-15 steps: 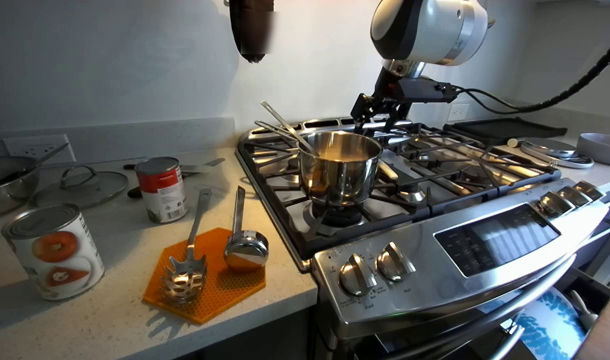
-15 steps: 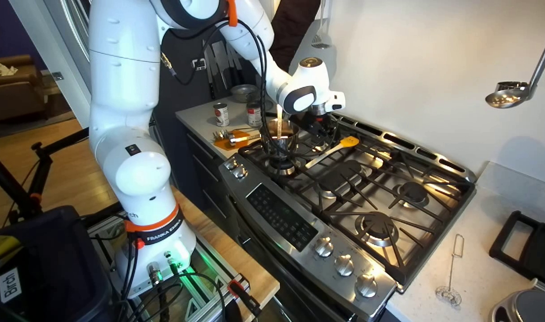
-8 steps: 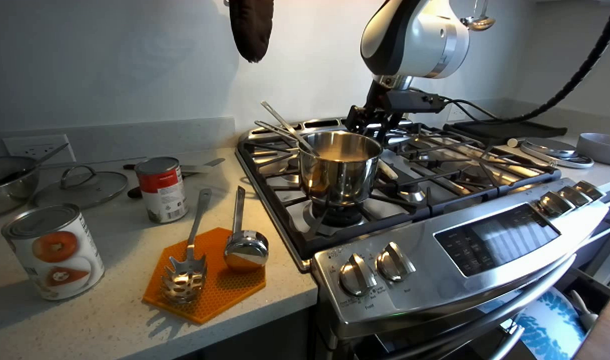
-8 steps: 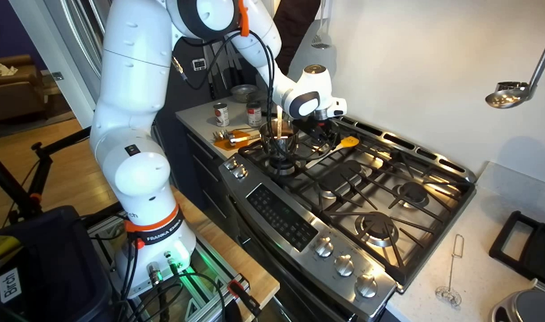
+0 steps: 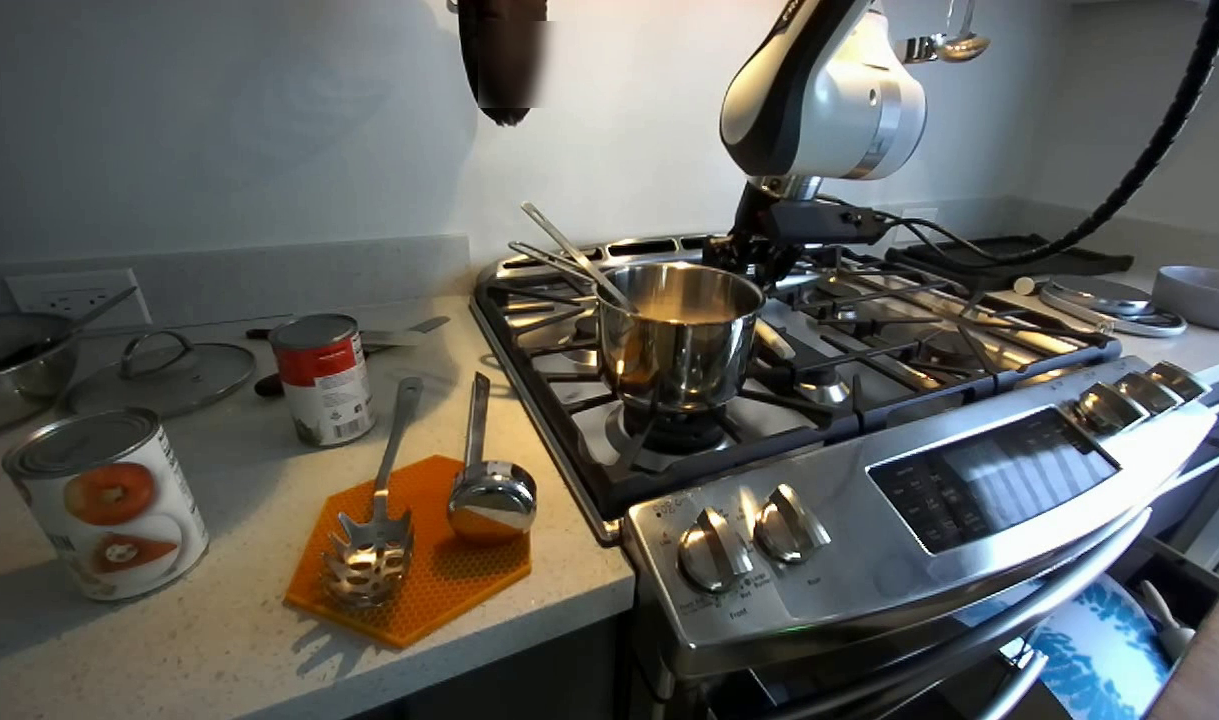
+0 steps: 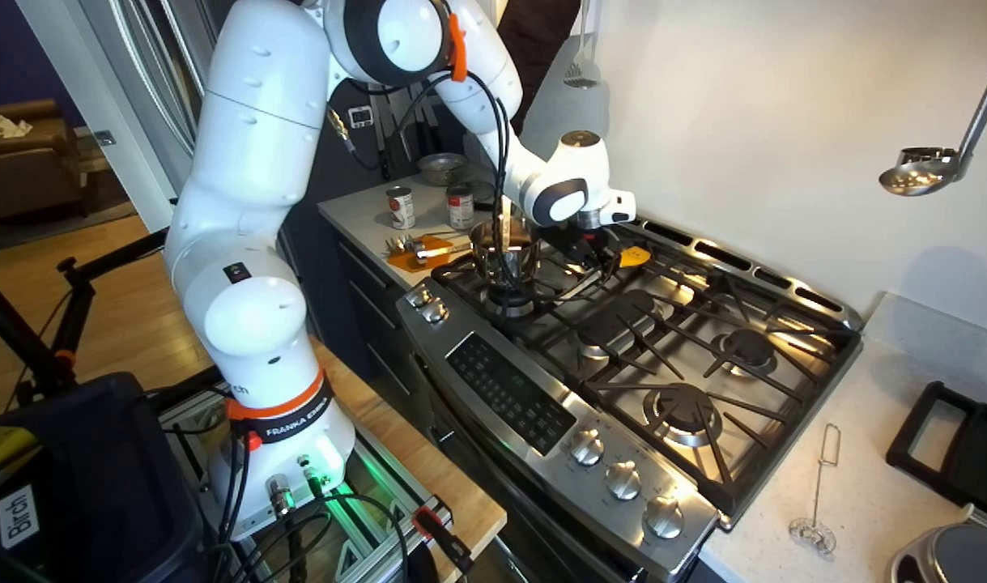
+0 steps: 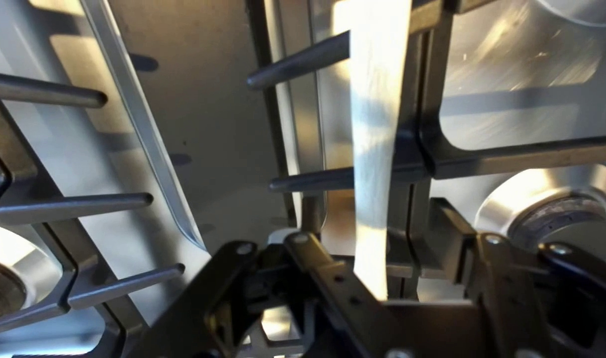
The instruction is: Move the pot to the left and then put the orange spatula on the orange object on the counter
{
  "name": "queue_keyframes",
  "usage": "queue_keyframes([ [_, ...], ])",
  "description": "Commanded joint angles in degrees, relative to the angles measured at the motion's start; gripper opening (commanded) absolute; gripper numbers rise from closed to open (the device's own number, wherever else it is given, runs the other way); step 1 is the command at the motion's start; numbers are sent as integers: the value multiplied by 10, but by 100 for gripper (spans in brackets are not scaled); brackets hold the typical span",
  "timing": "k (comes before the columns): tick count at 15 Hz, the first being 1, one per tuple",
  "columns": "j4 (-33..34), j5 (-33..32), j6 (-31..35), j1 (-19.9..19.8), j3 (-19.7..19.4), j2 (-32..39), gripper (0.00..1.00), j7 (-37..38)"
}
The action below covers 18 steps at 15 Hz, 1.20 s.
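The shiny steel pot (image 5: 679, 345) stands on the front burner at the stove's counter end, with metal handles leaning out over its rim. Behind it lies the orange spatula, its yellow-orange head (image 6: 635, 257) toward the wall and its pale handle (image 7: 375, 139) across the grates. My gripper (image 7: 377, 241) is down around that handle, jaws still apart. A gap shows between the handle and the right-hand finger; whether the left-hand one touches is unclear. The hexagonal orange object (image 5: 434, 600) lies flat on the counter, bearing a pasta server (image 5: 369, 560) and a small metal scoop (image 5: 491, 500).
Two tin cans, one with a red label (image 5: 321, 380) and one with a tomato picture (image 5: 109, 510), stand near the orange object. A glass lid (image 5: 169, 380) lies behind them. Raised grates (image 6: 704, 364) surround the spatula. A ladle (image 6: 922, 174) hangs by the wall.
My gripper has come down from above the stove to the spatula's handle, the arm reaching lower. The pot, the spatula and the things on the counter have not moved.
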Motion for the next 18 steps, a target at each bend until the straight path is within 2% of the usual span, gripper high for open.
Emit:
queue_keyframes([
  [1,18,-21,-12,-12,7,18,44,21],
  [2,20,-23,-13,-12,6,21,33,22],
  [3,21,-23,-15,-14,8,21,29,19],
  [5,17,-27,-14,-15,8,17,11,16],
  [7,11,-25,-23,-21,11,4,0,12],
  [9,-3,-20,-36,-30,15,-21,4,10],
  [12,-57,-1,-79,-56,36,-110,4,-16],
  [16,-144,62,-137,-70,66,-237,4,-79],
  [18,-200,108,-130,-64,74,-303,4,-105],
])
